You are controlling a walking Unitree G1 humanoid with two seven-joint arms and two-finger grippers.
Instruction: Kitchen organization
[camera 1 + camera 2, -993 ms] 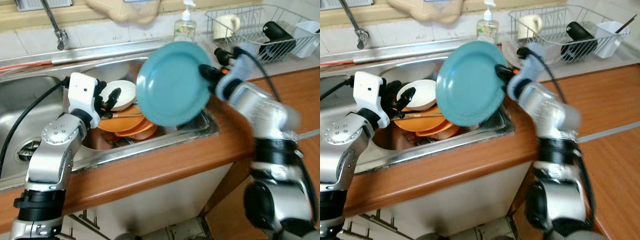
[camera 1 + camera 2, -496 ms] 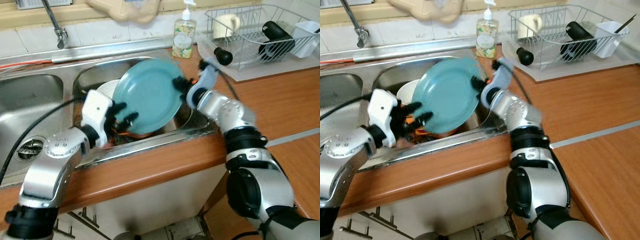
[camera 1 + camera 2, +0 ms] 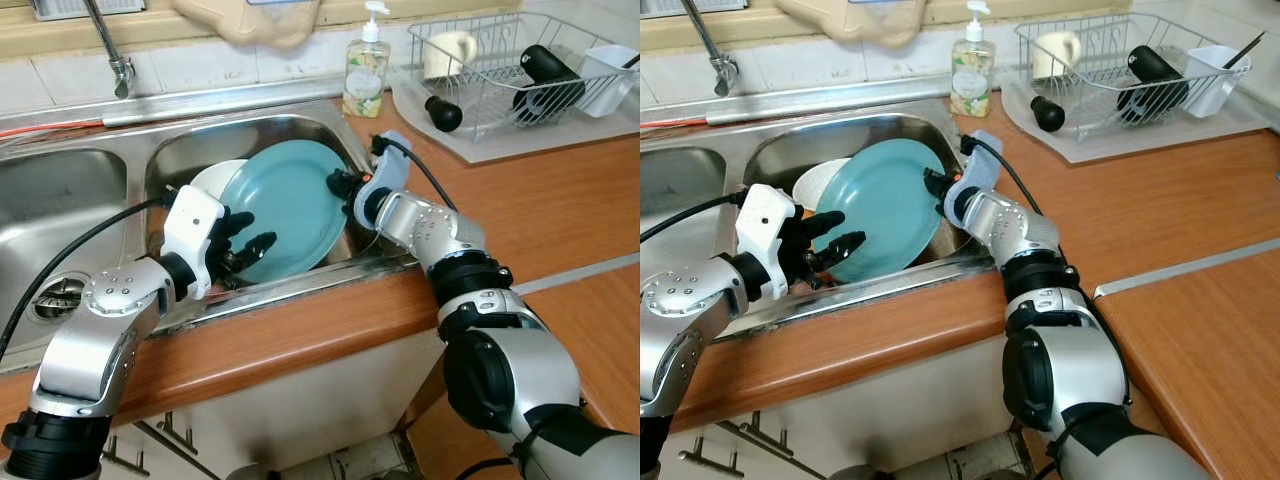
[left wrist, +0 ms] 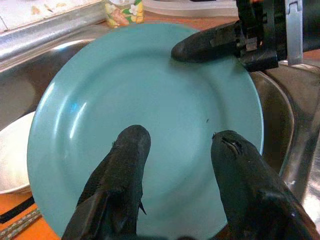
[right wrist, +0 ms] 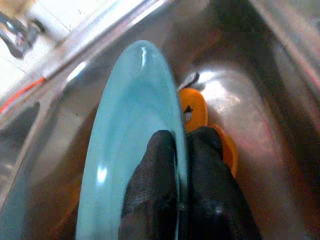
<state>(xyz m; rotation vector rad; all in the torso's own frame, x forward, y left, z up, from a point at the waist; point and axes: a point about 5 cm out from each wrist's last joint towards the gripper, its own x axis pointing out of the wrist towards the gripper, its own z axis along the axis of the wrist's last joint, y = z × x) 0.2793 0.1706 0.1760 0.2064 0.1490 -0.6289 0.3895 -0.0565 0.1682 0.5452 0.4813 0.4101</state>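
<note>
My right tool (image 3: 338, 186) pinches the teal plate (image 3: 285, 208) over the sink (image 3: 60, 190) (left tool (image 3: 243, 232) spread wide); racking remains.

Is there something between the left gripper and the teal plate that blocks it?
Nothing visible does. The left gripper is open with its fingers right over the face of the teal plate, which the right gripper pinches by the rim inside the sink.

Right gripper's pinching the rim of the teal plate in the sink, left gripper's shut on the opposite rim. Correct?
Not quite. The right gripper does pinch the teal plate's rim over the sink, but the left gripper is open: the left wrist view shows its two fingers spread apart in front of the plate's face.
</note>
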